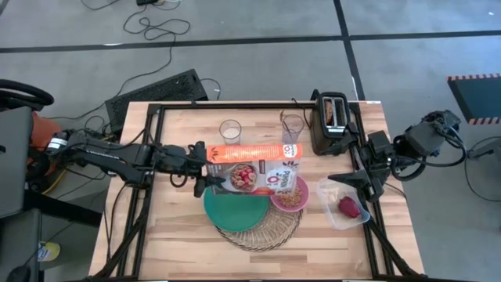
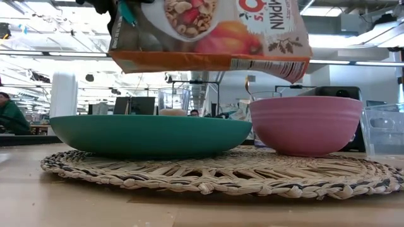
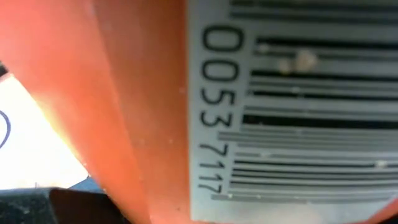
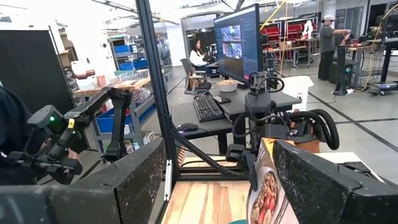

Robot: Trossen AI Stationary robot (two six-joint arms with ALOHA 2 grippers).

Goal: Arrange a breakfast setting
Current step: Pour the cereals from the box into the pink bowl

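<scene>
The orange-white cereal box (image 1: 254,166) hangs lying on its side above the teal plate (image 1: 235,208) and the pink bowl (image 1: 290,196), which holds cereal. My left gripper (image 1: 205,168) is shut on the box's left end. Plate and bowl sit on the round woven mat (image 1: 262,229). In the low view the box (image 2: 208,31) hangs clear above the plate (image 2: 148,133) and the bowl (image 2: 306,125). Two clear glasses (image 1: 230,131) (image 1: 293,126) stand behind it. My right gripper (image 1: 346,182) hovers open to the right of the box, over the clear tub. My left gripper holds the cereal box by its left end (image 1: 211,166), coming almost level from the table's left. The box fills the left wrist view with its barcode face (image 3: 292,106), so the fingers' exact places are hidden. The box is lifted clear, its right end a little lower, over the bowl.
A black toaster (image 1: 329,121) stands at the far right. A clear plastic tub (image 1: 344,210) holding a red fruit (image 1: 347,206) sits right of the bowl. Bare wood lies at the near left and along the front edge. The black frame runs around the table.
</scene>
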